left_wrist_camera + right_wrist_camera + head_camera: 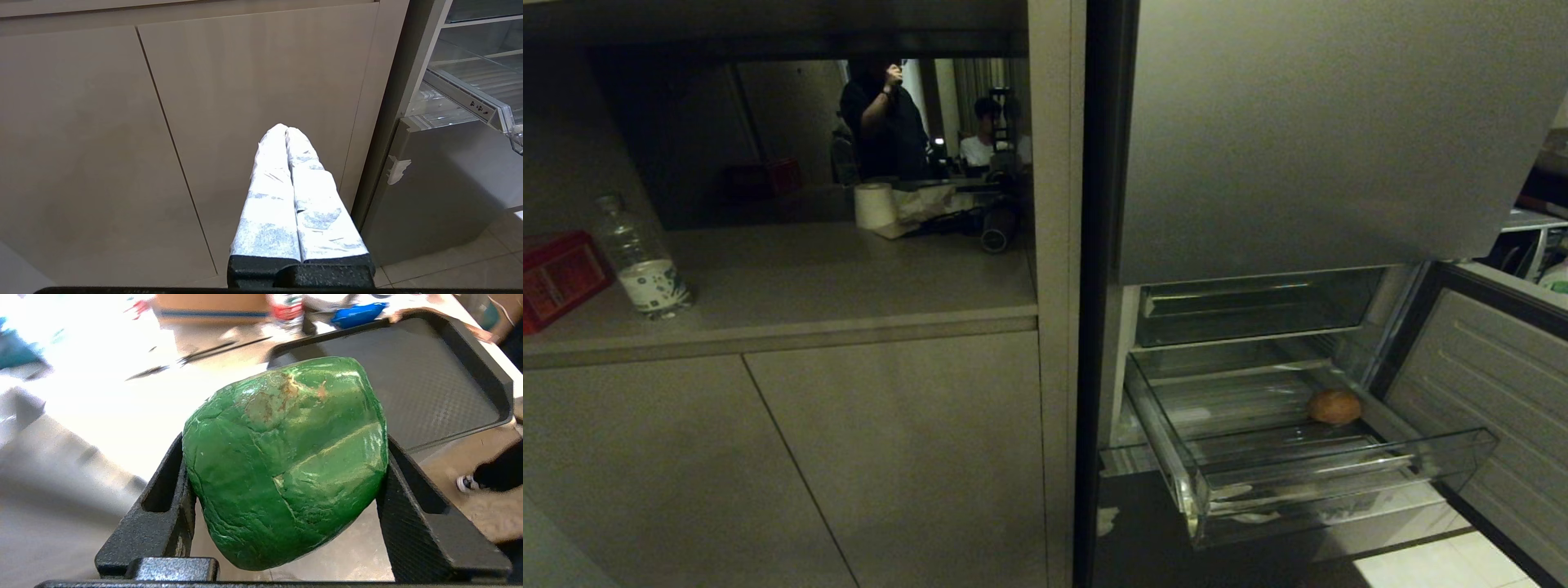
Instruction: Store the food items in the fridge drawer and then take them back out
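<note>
The clear fridge drawer (1339, 483) stands pulled out of the open fridge in the head view, and its near corner shows in the left wrist view (488, 107). A round brown food item (1334, 406) lies at the drawer's back right. Neither arm is in the head view. In the right wrist view my right gripper (286, 428) is shut on a green pepper (286, 465), pinched between its black fingers (165, 490) above a table. My left gripper (286, 130), with white-wrapped fingers pressed together, hangs parked in front of the beige cabinet doors.
A black tray (470, 371) lies on the table behind the pepper, with clutter beyond and a person's shoe (466, 482) on the floor. The fridge door (1486, 392) stands open at the right. A water bottle (641, 261), red box (556, 278) and paper roll (874, 204) are on the counter.
</note>
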Robot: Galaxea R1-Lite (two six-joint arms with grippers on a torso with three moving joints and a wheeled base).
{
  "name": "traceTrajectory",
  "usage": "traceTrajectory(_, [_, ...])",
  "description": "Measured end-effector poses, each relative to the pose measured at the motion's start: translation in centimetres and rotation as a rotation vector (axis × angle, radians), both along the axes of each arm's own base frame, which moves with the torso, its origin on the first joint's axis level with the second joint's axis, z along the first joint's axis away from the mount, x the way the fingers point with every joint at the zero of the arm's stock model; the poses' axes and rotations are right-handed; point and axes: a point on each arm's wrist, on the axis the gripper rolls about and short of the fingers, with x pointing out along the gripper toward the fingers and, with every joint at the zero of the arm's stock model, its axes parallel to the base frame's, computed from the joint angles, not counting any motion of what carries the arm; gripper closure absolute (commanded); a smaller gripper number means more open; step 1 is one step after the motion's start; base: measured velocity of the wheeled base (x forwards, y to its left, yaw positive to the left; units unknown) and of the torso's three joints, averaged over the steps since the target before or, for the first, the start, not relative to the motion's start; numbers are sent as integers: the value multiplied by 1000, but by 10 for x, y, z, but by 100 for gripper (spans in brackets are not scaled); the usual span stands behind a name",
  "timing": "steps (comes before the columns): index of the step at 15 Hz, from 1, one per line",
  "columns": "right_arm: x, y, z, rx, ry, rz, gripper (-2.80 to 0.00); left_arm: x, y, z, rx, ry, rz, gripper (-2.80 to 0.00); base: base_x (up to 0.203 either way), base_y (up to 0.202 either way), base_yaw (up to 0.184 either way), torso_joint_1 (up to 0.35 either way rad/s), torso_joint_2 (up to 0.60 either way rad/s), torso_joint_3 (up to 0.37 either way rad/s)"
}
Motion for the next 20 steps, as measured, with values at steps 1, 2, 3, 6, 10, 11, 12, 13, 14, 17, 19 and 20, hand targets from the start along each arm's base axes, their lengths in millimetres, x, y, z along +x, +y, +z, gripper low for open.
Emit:
traceTrajectory(1, [-10, -15, -4, 0, -6, -23, 0, 0, 0, 0, 0, 0, 0, 0, 0, 0, 0, 0, 0, 0])
traceTrajectory(2, [-21, -31, -10, 1, -11, -44, 0, 0, 0, 0, 0, 0, 0, 0, 0, 0, 0, 0, 0, 0])
traceTrajectory(3, [-30, -47, -17, -2, -17, -63, 0, 0, 0, 0, 0, 0, 0, 0, 0, 0, 0, 0, 0, 0])
traceTrajectory(6, [-55, -92, -51, 11, -29, -105, 0, 0, 0, 0, 0, 0, 0, 0, 0, 0, 0, 0, 0, 0])
traceTrajectory(10, [-83, -148, -117, 54, -14, -164, 0, 0, 0, 0, 0, 0, 0, 0, 0, 0, 0, 0, 0, 0])
traceTrajectory(11, [-88, -159, -134, 67, -14, -169, 0, 0, 0, 0, 0, 0, 0, 0, 0, 0, 0, 0, 0, 0])
traceTrajectory(12, [-93, -169, -150, 83, -15, -174, 0, 0, 0, 0, 0, 0, 0, 0, 0, 0, 0, 0, 0, 0])
traceTrajectory(13, [-98, -180, -165, 97, -11, -181, 0, 0, 0, 0, 0, 0, 0, 0, 0, 0, 0, 0, 0, 0])
traceTrajectory(14, [-102, -189, -178, 107, -3, -194, 0, 0, 0, 0, 0, 0, 0, 0, 0, 0, 0, 0, 0, 0])
traceTrajectory(17, [-113, -202, -213, 149, 3, -223, 0, 0, 0, 0, 0, 0, 0, 0, 0, 0, 0, 0, 0, 0])
traceTrajectory(19, [-114, -205, -227, 178, 8, -218, -280, 0, 0, 0, 0, 0, 0, 0, 0, 0, 0, 0, 0, 0])
traceTrajectory(20, [-114, -205, -232, 186, 8, -216, -280, 0, 0, 0, 0, 0, 0, 0, 0, 0, 0, 0, 0, 0])
